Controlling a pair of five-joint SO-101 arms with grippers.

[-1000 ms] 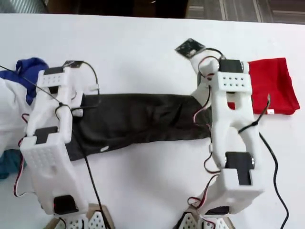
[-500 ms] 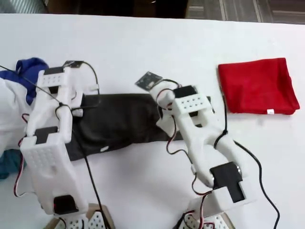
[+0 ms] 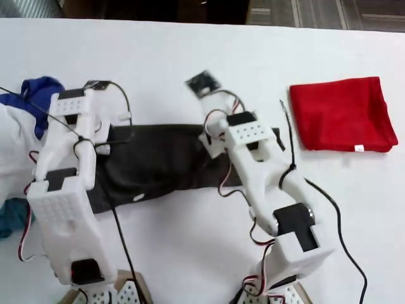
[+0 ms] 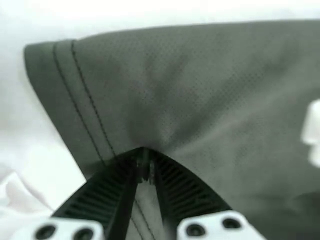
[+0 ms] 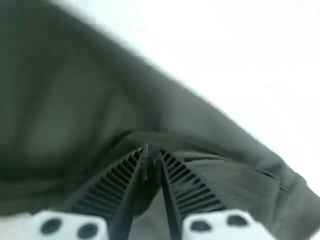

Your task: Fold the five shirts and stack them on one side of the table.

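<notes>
A dark grey shirt (image 3: pixel 158 158) lies stretched across the middle of the table. My left gripper (image 3: pixel 106 140) sits at its left end, shut on a pinch of the hemmed cloth (image 4: pixel 200 90), with the fingertips meeting at the left gripper (image 4: pixel 145 167). Over the shirt's middle, my right gripper (image 3: pixel 210 144) is shut on a raised fold of the same fabric (image 5: pixel 65 100); the closed tips of the right gripper (image 5: pixel 150 162) show the cloth bunched between them. A folded red shirt (image 3: pixel 342 114) lies flat at the right side.
A loose pile of shirts lies at the left edge: a blue one (image 3: pixel 38 92), a white one (image 3: pixel 12 149) and a teal one (image 3: pixel 9 218). Bare white table (image 3: pixel 190 50) stretches behind the arms and in front of the dark shirt.
My right arm has swung left from beside the red shirt, moving along the dark shirt toward its middle. The red shirt now lies uncovered. The left arm has kept still.
</notes>
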